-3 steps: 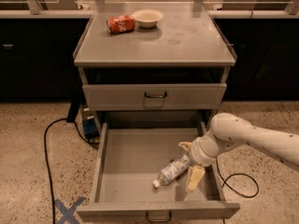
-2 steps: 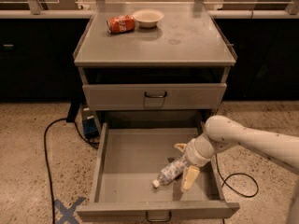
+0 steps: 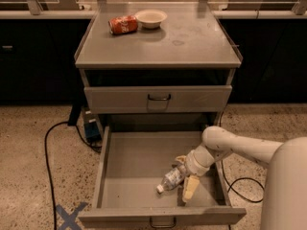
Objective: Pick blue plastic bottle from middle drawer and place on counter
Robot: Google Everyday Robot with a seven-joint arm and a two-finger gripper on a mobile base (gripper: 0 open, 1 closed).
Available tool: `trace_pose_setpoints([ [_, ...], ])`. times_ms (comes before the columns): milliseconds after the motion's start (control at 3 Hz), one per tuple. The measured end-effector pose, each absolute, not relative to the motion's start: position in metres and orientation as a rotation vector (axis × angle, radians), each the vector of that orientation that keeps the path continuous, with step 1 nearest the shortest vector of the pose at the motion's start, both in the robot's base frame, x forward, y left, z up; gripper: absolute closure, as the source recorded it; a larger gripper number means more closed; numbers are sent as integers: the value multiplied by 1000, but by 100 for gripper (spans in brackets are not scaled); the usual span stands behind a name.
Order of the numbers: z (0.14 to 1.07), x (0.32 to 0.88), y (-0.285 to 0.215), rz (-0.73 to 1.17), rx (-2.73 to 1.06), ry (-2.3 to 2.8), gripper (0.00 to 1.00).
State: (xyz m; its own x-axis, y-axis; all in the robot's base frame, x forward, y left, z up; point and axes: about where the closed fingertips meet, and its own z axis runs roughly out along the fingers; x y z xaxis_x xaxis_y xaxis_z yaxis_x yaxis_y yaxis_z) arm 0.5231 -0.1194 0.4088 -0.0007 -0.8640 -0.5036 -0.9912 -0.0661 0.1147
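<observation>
small clear crinkly plastic bottle [image 3: 170, 180] lying sideways, near-right in open grey metal drawer [image 3: 129, 166] | hand [image 3: 184, 178] spread wide astride it, gripping nothing | likely light, crushable, slick: pinch mid-body gently

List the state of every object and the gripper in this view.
blue plastic bottle, lying on its side in the middle drawer, cap on.
middle drawer, pulled open.
upper drawer, shut.
red soda can, lying on its side on the counter.
bowl, upright on the counter.
gripper, down in the middle drawer, jaws open either side of the blue plastic bottle.
</observation>
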Motion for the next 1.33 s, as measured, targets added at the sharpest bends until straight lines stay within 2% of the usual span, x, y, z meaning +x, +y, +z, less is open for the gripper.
trace_pose_setpoints([
  [333,363,519,-118,684,-1986,2009,0],
  [667,361,520,-118,680,-1982,2014,0],
  [1000,361,520,-118,680,-1982,2014,17],
  [1333,361,519,-118,680,-1982,2014,41],
])
